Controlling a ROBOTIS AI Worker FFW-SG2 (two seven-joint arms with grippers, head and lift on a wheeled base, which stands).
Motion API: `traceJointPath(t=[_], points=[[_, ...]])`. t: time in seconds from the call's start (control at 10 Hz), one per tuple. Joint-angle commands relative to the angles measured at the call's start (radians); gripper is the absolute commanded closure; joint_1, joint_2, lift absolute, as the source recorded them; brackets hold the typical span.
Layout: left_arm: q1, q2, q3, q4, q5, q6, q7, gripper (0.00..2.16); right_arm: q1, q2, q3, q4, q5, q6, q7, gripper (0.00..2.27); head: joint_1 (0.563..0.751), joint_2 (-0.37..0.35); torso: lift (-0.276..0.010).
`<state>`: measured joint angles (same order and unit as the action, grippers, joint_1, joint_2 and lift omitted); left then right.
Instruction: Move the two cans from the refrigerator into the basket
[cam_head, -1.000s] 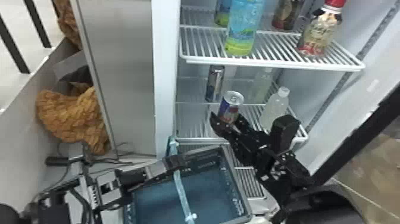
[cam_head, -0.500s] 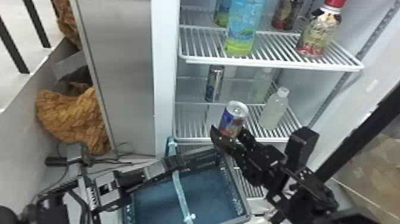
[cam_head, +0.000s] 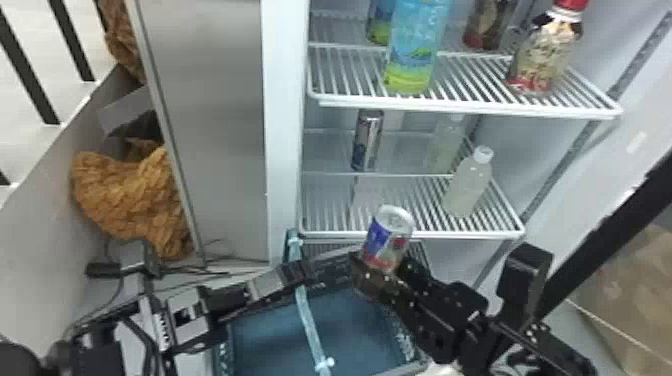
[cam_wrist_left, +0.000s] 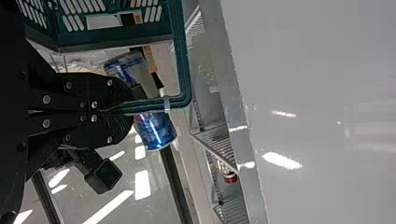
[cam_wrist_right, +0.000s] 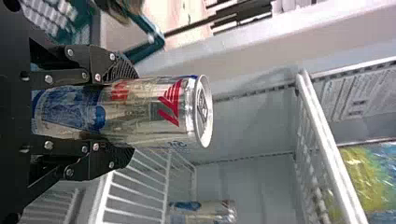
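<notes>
Silver and blue, the held can (cam_wrist_right: 154, 112) is clamped between both fingers of the right end effector (cam_wrist_right: 133, 114), its long axis running along them and its lid end out past the tips. Seen from the head, it tilts slightly over the basket's (cam_head: 355, 325) far right corner; whether it clears the rim (cam_head: 332, 270) in height, I cannot tell. The left end effector (cam_wrist_left: 131, 108) is closed on the basket's handle (cam_wrist_left: 182, 60), to the left of the can. The second can (cam_head: 366, 140) stands upright beyond the basket, on the fridge shelf (cam_head: 325, 200). The coming move likely turns on bringing the can leftward and toward the robot, inside the basket's rim, without knocking the handle. The right arm is the nearer one for that.
</notes>
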<state>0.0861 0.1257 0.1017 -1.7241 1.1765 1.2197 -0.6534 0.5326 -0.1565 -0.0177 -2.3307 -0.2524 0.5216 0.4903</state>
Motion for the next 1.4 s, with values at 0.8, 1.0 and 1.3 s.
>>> traceJointPath(t=[0.8,1.0,1.3], points=[[-0.003,-0.001,0.000,0.000,-0.002,0.000,0.000,1.21,-0.042,-0.031,0.088,0.030,0.019,0.244,0.073,0.50,0.695,-0.064,-0.219],[-0.005,-0.001,-0.004,0.000,0.000,0.000,0.000,1.21,-0.039,-0.031,0.086,0.035,0.015,0.234,0.073,0.07,0.695,-0.064,-0.219],[-0.005,0.002,-0.006,0.000,0.000,0.000,0.000,1.21,-0.037,-0.018,0.036,0.037,0.025,0.134,0.071,0.13,0.695,-0.073,-0.219]])
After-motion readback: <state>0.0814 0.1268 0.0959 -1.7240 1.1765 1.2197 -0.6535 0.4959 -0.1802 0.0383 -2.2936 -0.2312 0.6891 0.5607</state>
